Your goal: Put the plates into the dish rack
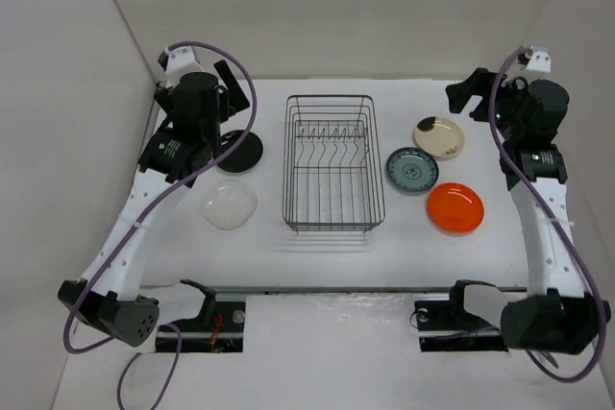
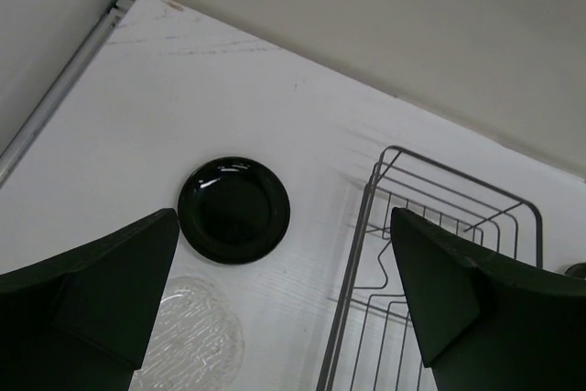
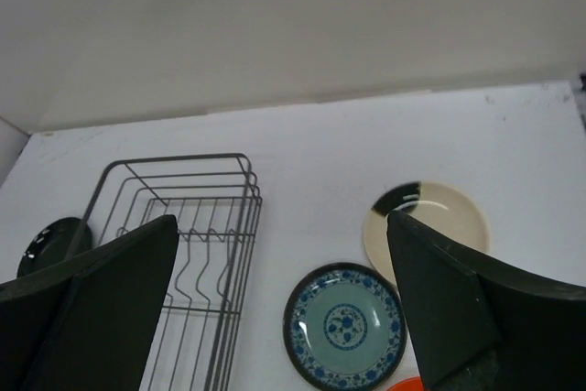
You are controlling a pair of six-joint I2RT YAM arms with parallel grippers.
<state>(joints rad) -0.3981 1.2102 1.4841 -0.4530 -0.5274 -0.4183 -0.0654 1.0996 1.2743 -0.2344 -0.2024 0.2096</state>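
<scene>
The dish rack [image 1: 286, 165], a grey wire basket with upright prongs, stands empty mid-table. Left of it lie the black plate [image 1: 240, 152] and the clear glass plate [image 1: 229, 205]. Right of it lie the cream plate with a dark blotch [image 1: 438, 137], the teal patterned plate [image 1: 412, 170] and the orange plate [image 1: 455, 208]. My left gripper [image 1: 231, 84] hangs open and empty above the black plate [image 2: 233, 210], with the glass plate [image 2: 188, 345] and rack [image 2: 349, 272] below. My right gripper [image 1: 468, 93] is open and empty above the cream plate [image 3: 439, 212] and teal plate [image 3: 345, 325].
White walls close in the table at the back and both sides. The right wrist view also shows the rack [image 3: 240, 254], the black plate's edge [image 3: 50, 240] at far left and a sliver of the orange plate [image 3: 407, 385]. The arm bases sit along the near edge.
</scene>
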